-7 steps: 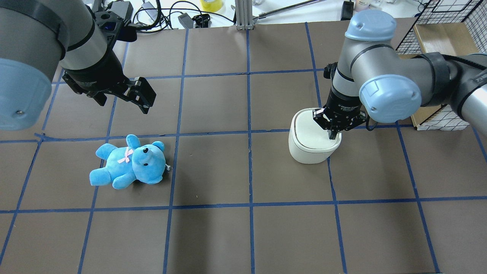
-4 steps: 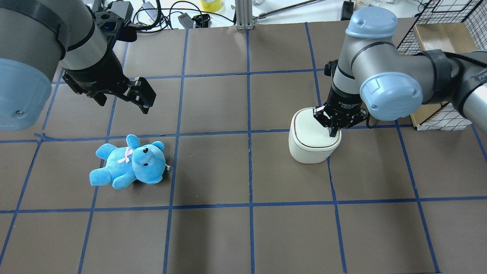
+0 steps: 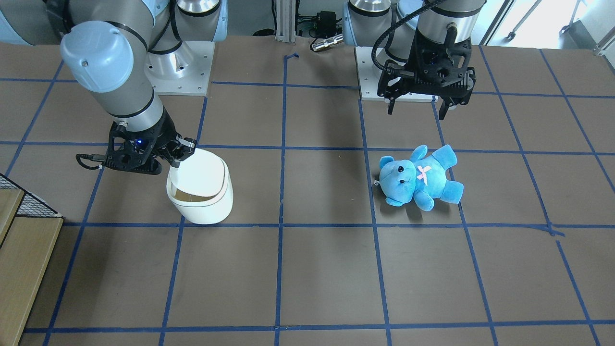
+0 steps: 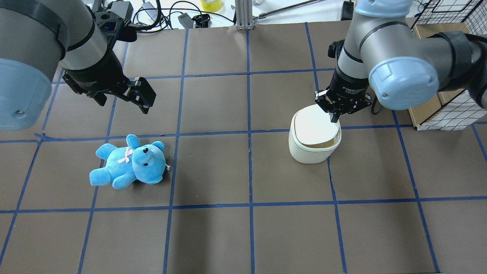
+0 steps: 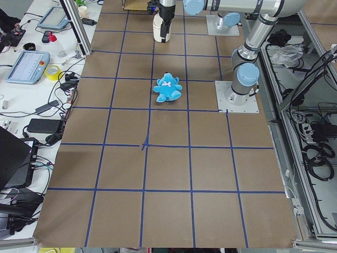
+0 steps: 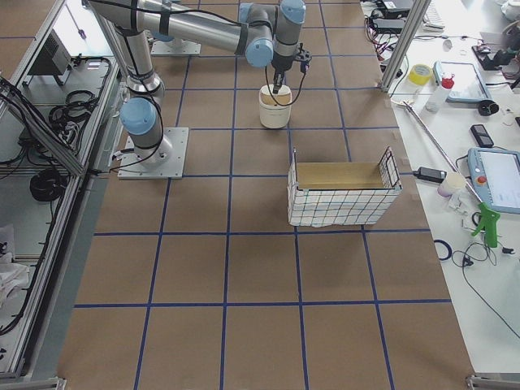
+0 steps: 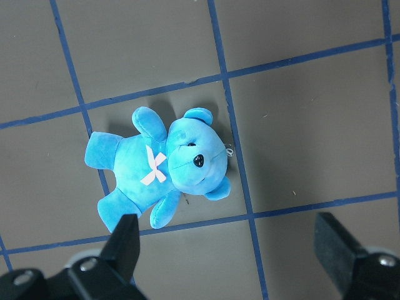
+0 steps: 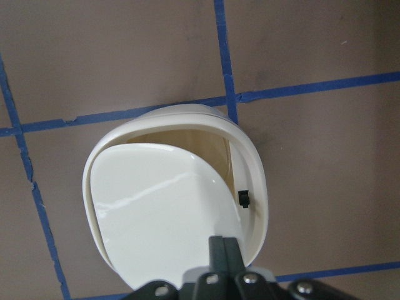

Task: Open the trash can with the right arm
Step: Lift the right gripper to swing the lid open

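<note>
The right arm [image 4: 399, 82] reaches in over the table [image 4: 228, 236], and the right gripper [image 4: 334, 118] points straight down with its two fingers [image 8: 217, 253] pinched together, nothing between them. A small blue light [image 3: 139, 142] glows on its black body. Directly below those closed tips sits the trash can [image 4: 310, 150], upright on the brown surface. The tips are right at the edge of its lid [image 4: 314, 127], though the views don't settle whether they actually touch. The lid is tilted up off the rim, and in the wrist view a curved gap opens on the side away from the fingers, showing the tan inside wall of the bin. Off to the gripper's outer side stands a wire basket [image 6: 341, 195], well apart from the can. Across the table, the left gripper [image 4: 146, 99] hangs in the air with its jaws spread wide and nothing in them. Beneath and a little forward of it lies a blue teddy bear [image 4: 131, 161] on its back, a pink ribbon on its chest, clear of the fingers and far from the trash can.
</note>
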Controlling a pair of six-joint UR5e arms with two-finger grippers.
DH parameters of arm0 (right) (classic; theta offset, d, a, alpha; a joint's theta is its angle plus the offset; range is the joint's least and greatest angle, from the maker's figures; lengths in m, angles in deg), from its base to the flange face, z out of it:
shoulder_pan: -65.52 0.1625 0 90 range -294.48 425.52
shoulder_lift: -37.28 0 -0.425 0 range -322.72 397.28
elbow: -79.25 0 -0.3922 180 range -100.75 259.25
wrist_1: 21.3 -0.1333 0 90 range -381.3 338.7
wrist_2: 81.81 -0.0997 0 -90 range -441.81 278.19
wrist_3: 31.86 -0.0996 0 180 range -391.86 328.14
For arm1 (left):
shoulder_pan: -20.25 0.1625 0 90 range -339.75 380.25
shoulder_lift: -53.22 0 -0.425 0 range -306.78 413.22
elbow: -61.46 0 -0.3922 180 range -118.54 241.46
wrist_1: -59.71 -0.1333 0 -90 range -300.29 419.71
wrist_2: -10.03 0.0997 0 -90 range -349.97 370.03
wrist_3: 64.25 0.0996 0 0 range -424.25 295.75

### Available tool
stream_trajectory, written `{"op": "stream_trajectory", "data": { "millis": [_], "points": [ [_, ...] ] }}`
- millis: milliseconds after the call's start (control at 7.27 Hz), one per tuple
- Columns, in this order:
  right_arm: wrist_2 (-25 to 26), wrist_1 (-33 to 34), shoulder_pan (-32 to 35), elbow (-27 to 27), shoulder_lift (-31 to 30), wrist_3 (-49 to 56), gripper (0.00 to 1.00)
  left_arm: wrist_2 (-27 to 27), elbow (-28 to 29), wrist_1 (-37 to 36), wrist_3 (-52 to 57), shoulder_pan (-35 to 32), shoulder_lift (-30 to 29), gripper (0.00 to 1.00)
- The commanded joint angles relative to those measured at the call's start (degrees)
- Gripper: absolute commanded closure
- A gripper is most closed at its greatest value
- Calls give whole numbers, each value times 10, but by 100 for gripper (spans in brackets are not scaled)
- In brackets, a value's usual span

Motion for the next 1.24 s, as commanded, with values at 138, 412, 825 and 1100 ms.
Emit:
{"op": "stream_trajectory", "data": {
  "millis": [138,412,825,1100],
  "points": [
    [-15,-6,-1,-54,-23,1,0,0,0,0,0,0,0,0],
    [-11,-39,-2,-68,-47,1,0,0,0,0,0,0,0,0],
    [-6,-74,-3,-68,-64,6,0,0,0,0,0,0,0,0],
    [-5,-126,-2,-65,-76,5,0,0,0,0,0,0,0,0]
  ]
}}
